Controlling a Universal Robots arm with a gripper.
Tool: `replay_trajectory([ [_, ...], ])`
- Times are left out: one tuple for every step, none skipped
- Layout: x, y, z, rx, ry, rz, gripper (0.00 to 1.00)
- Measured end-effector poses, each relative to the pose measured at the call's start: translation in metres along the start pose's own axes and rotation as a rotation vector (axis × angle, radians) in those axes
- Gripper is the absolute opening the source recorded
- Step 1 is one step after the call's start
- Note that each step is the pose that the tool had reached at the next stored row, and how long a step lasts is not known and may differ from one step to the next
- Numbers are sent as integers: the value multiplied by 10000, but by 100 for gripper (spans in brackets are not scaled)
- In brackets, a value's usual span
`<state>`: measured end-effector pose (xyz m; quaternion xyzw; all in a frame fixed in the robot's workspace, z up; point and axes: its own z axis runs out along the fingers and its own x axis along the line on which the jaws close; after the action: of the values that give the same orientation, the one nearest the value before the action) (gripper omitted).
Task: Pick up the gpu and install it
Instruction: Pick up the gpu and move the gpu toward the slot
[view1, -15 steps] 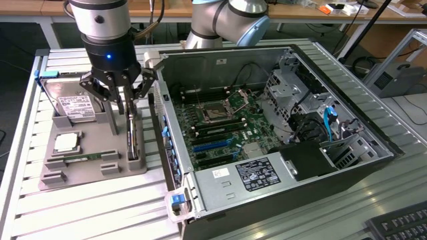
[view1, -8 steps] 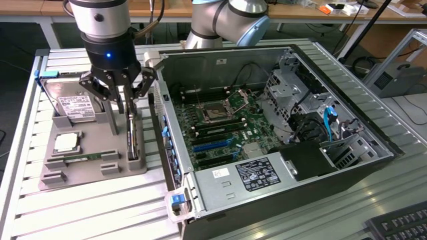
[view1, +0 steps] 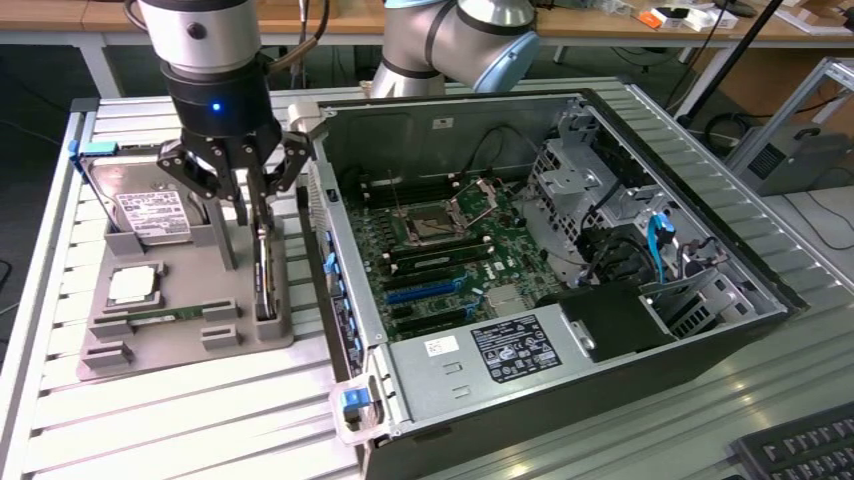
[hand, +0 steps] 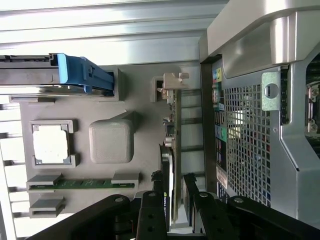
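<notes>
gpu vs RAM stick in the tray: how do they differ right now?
Size: the gpu is longer and rises well above its slot; the RAM stick sits low. Colour: gpu dark, RAM stick green. Direction: they lie at right angles to each other. The gripper is over the gpu, apart from the RAM stick. Both sit in the grey tray.

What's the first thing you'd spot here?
The big open computer case on the exterior view's right, its green motherboard showing. On that view's left, the robot's gripper hangs low over the gpu, which stands on edge in a gray tray that also holds a hard drive.
</notes>
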<state>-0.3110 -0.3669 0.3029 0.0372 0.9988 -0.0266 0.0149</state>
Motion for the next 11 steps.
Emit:
replay_trajectory([
  [0, 0, -4, 0, 0, 0, 29],
  [0, 0, -7, 0, 0, 0, 29],
  [0, 0, -10, 0, 0, 0, 29],
  [0, -1, -14, 0, 0, 0, 29],
  [0, -1, -16, 0, 0, 0, 29],
  [0, -1, -18, -1, -1, 0, 29],
  [-1, -1, -21, -1, -1, 1, 29],
  [-1, -1, -23, 0, 0, 1, 29],
  [-1, -1, -26, 0, 0, 0, 29],
  [-1, -1, -29, 0, 0, 0, 29],
  [-1, -2, -32, 0, 0, 0, 29],
])
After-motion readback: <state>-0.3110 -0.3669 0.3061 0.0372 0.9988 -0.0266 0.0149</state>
